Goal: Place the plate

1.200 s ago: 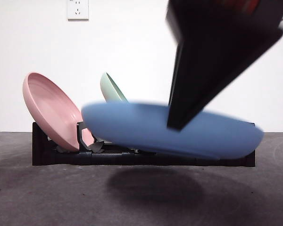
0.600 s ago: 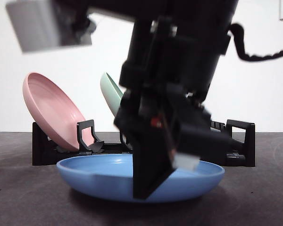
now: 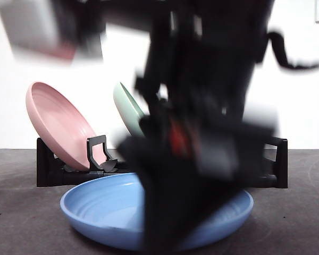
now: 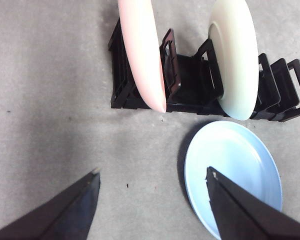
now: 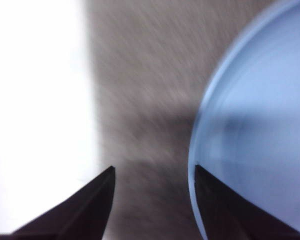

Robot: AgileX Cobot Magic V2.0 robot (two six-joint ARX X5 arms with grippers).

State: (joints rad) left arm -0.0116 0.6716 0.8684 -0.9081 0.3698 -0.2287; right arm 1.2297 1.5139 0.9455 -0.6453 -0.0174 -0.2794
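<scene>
Bright, even light; arm (image 3: 202, 133) badly motion-blurred (right wrist pic too).

The blue plate (image 3: 103, 212) is round and shallow, pale blue, with faint concentric rings inside; it lies flat and face-up on the grey table, in front of the black rack (image 3: 53, 170); in the left wrist view it (image 4: 235, 175) sits at about five o'clock from the rack (image 4: 190, 85), just beside the rack's edge; whether they touch cannot be told.
</scene>
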